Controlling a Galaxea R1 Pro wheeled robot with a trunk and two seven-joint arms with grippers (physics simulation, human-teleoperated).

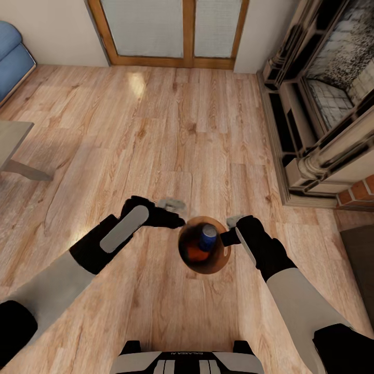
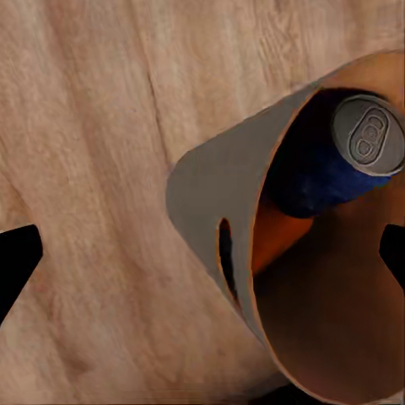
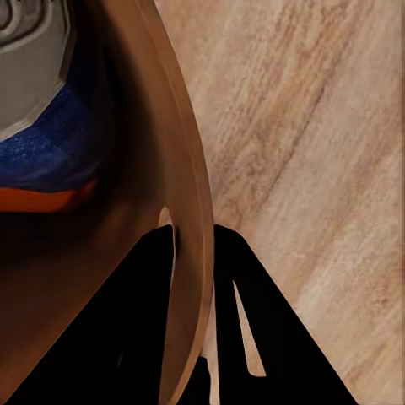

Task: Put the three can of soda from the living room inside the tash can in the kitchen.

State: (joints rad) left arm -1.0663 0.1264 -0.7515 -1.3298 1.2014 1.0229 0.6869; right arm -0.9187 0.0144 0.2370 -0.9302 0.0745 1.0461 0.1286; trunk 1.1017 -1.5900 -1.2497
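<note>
Pinching the copper-lined bin (image 1: 221,263) by its rim — right hand (image 1: 232,228), blue can (image 1: 208,237) and orange can (image 1: 195,253) inside, left hand (image 1: 174,206) spread open.

The floor (image 1: 171,130) is light honey wood in planks with darker grain streaks. The bin (image 1: 221,259) is copper-brown inside and grey-beige outside (image 2: 211,194). In it, one can (image 1: 209,238) is dark blue with a silvery top, and another (image 1: 195,253) is orange. Both end effectors, left (image 1: 174,208) and right (image 1: 234,228), are black right to the tips; the arms are grey-white. The sofa (image 1: 13,57) is blue. The fireplace (image 1: 322,104) is cream and black, beside red brick (image 1: 358,192). The door frame (image 1: 188,31) is orange-brown wood.
</note>
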